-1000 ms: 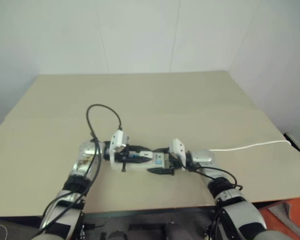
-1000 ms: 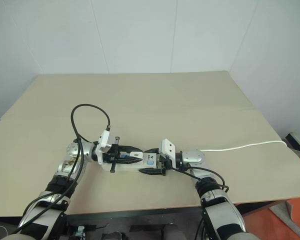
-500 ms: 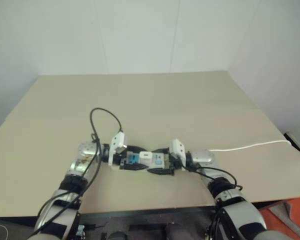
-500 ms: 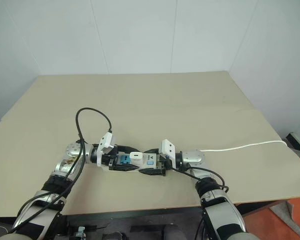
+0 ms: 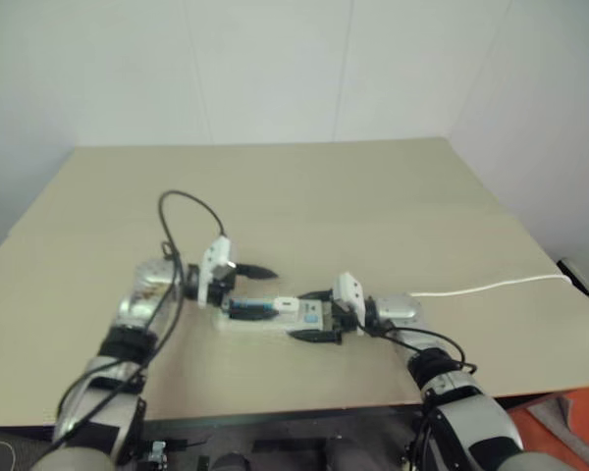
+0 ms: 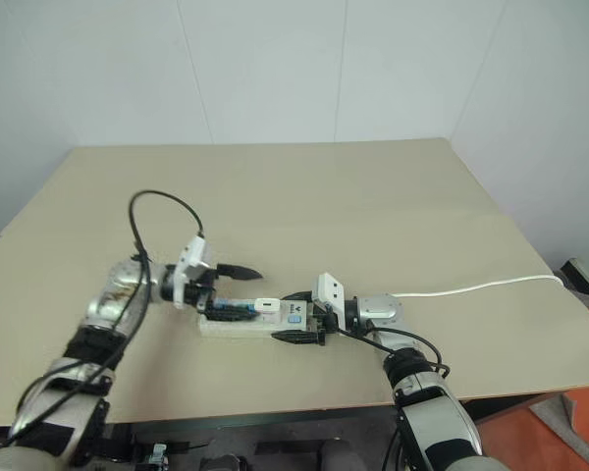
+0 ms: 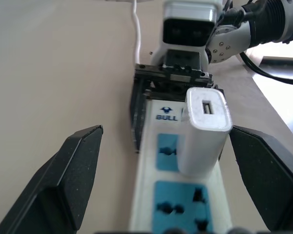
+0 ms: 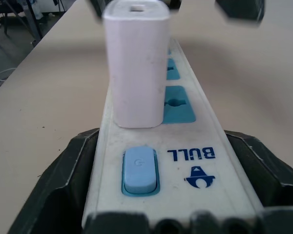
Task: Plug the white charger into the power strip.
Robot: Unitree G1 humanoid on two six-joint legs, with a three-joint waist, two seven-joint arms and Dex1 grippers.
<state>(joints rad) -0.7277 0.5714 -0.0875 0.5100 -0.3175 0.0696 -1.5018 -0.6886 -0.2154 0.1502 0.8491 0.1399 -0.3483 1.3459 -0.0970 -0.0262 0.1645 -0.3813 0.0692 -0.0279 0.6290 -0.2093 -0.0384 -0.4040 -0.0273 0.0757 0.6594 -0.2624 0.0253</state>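
Tabletop (image 6: 373,196): beige, carrying all items. Power strip (image 6: 238,324) lies flat near the front edge, its thin white cord (image 6: 471,287) running off right. White charger (image 7: 203,130) stands upright, seated in the socket nearest the blue switch (image 8: 139,170). Right tool (image 6: 299,316): fingers either side of the strip's switch end. Left tool (image 6: 238,285): fingers spread wide, above the strip's left end, clear of the charger.

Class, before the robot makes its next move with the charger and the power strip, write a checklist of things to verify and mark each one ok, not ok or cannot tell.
1. White charger stands upright in a socket of the power strip: ok.
2. Charger pushed fully home: cannot tell.
3. Left gripper open and off the charger: ok.
4. Right gripper holds the strip's switch end between its fingers: ok.
5. Strip's white cord lies loose on the table: ok.
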